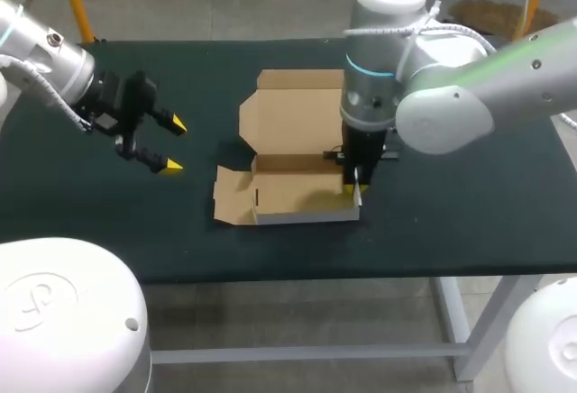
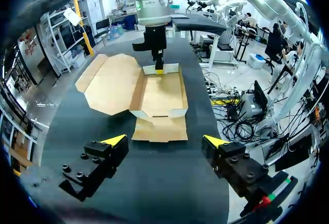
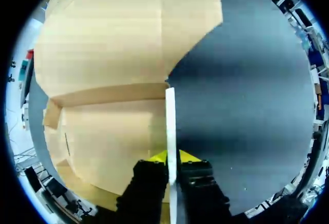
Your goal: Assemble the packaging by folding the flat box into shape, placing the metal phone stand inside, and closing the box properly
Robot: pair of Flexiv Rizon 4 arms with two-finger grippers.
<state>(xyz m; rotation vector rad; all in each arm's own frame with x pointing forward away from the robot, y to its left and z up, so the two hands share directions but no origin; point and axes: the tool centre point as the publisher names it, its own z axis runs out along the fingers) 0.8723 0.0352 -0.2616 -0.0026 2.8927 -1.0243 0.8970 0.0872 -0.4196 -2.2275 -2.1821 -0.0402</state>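
Note:
A brown cardboard box [image 1: 293, 196] lies half folded in the middle of the table, its tray walls partly raised. Its lid [image 1: 293, 118] lies flat behind it and a loose flap [image 1: 233, 196] spreads out at its left end. My right gripper [image 1: 353, 190] points straight down at the box's right end. In the right wrist view this gripper [image 3: 173, 158] is shut on the upright side wall [image 3: 170, 121], one yellow tip on each face. My left gripper [image 1: 175, 145] hovers open well left of the box. In its own view the box [image 2: 160, 95] lies ahead of the open left gripper [image 2: 165, 142].
The dark table top [image 1: 469, 204] stretches bare to the right of the box and along its front edge. My right arm's thick wrist [image 1: 383, 68] stands over the right end of the box.

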